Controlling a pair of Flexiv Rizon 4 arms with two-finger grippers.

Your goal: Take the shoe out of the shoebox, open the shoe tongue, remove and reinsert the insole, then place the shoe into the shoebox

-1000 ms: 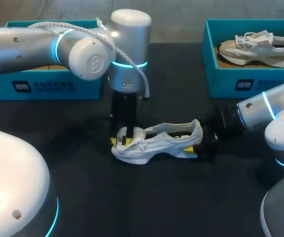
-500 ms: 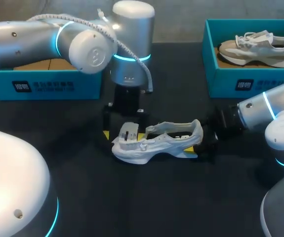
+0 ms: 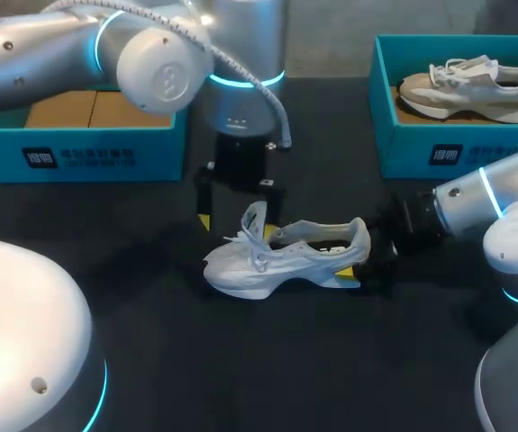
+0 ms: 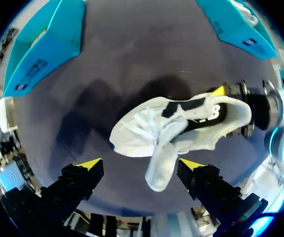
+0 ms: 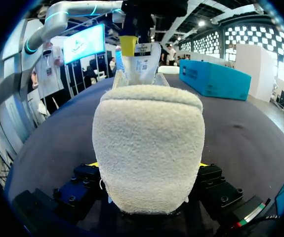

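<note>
At the middle of the bench (image 3: 240, 360) the shoe (image 3: 281, 261) lies toe at nine o'clock, heel at three, heel clamped in the right claw (image 3: 364, 261). The left claw (image 3: 235, 214) hangs wide open and empty at twelve, nearest the raised tongue (image 3: 255, 219).

black table (image 3: 268, 378) here, with a teal shoebox (image 3: 87, 155) sitting on it in the upper left of the head view and a second teal shoebox (image 3: 421, 146) in the upper right. a white shoe (image 3: 277, 267) rests around the middle, toe pointing left
</note>
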